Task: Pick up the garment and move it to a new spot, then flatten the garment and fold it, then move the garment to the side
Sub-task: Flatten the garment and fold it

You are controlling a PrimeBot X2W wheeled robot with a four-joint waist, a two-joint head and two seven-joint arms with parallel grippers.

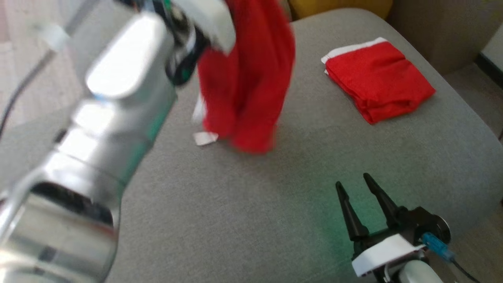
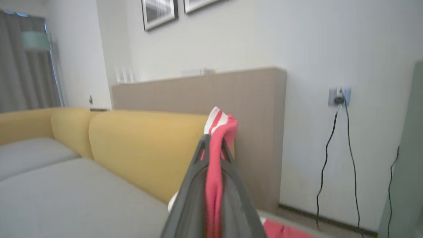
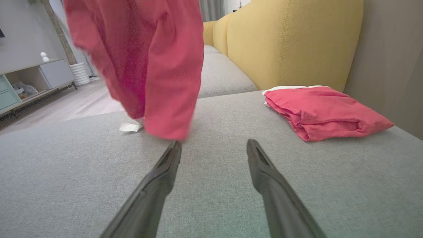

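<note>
Red garment point(image 1: 251, 78) hangs vertically from my clamped left gripper point(image 2: 213, 142); my right gripper point(image 1: 352, 179), jaws apart, sits below-right of its hem.

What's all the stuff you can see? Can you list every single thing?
sofa seat: one, grey, under everything
sofa backrest: one, yellow, behind the seat
hanging garment: one, red with white trim, dangling over the sofa seat
folded garment: one, red with a white edge, lying on the seat's far right part
framed pictures: two, dark frames, high on the white wall
wall socket: one, grey, on the wall
black cables: several, black, hanging by the socket
cabinet: one, pale, across the floor
left arm: one, silver, raised
left claw: one, dark, shut on the hanging garment
right claw: one, dark, open, low over the seat
</note>
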